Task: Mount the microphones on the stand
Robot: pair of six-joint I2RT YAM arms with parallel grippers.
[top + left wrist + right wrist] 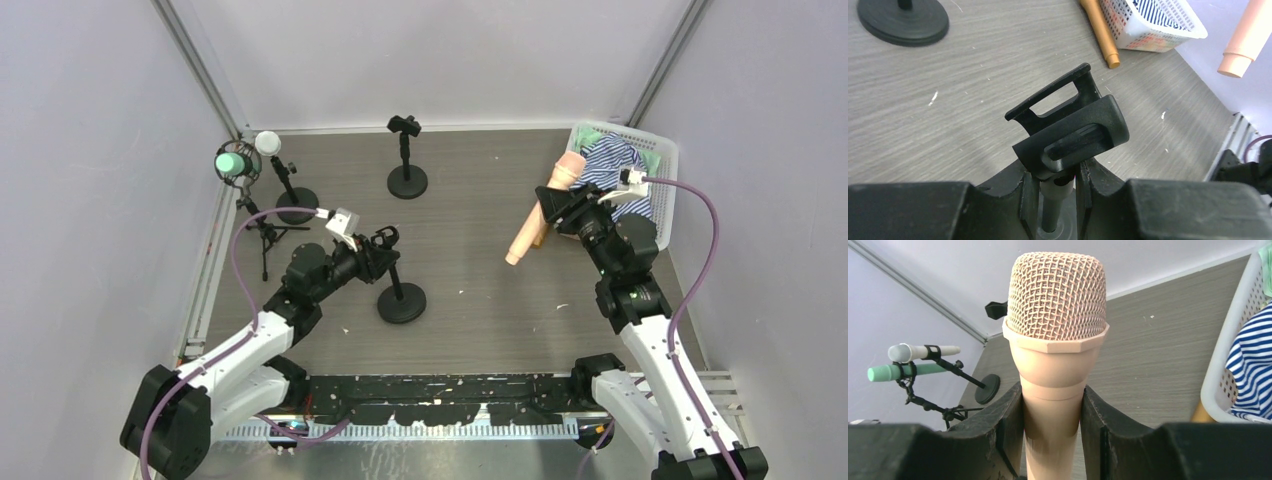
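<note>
My right gripper (553, 205) (1052, 425) is shut on the peach-pink microphone (527, 238) (1057, 300) just below its mesh head and holds it tilted above the table. Its tail end shows in the left wrist view (1245, 37). My left gripper (383, 250) (1057, 192) is shut on the post of the near black stand (401, 303), right under its empty clip (1068, 130). The mint green microphone (232, 160) (895, 372) and the white microphone (267, 142) (918, 352) sit clipped on stands at the back left. The golden-brown microphone (1100, 32) lies on the table beside the basket.
A second empty stand (406, 150) stands at the back centre. A white basket (668, 160) (1168, 37) with a striped cloth sits at the back right, close to my right arm. Grey walls close in on the left, back and right.
</note>
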